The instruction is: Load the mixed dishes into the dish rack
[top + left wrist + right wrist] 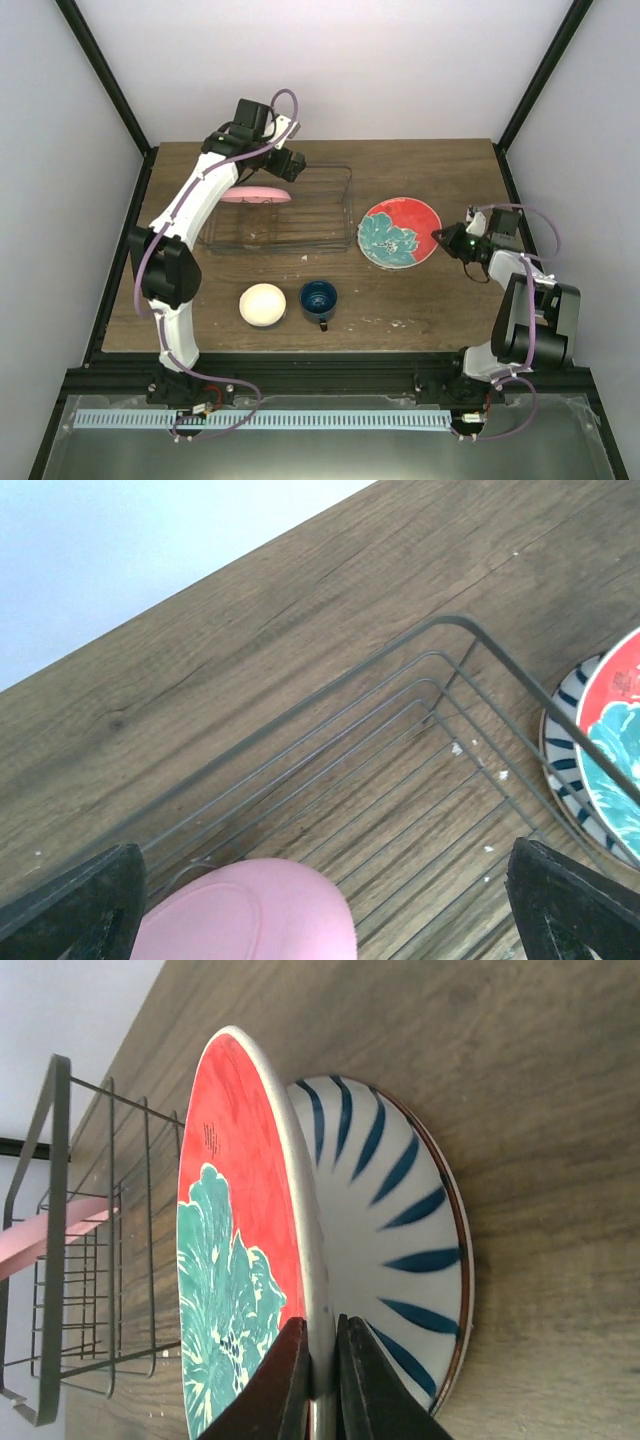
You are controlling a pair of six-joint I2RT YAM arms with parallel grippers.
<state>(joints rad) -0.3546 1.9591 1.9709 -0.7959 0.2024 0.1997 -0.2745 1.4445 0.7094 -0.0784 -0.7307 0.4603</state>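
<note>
Plate pickup in hand; right fingers clamped on red plate rim, tilted off striped plate beside rack; left fingers apart over pink plate in rack; next, likely: lower red plate back down, let go beside rack.

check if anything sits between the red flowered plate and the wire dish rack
Nothing visible does: only bare tabletop lies between the red plate with teal flowers, pinched at its rim by the right fingers, and the grey wire dish rack. The plain pink plate sits at the rack's left end.
</note>
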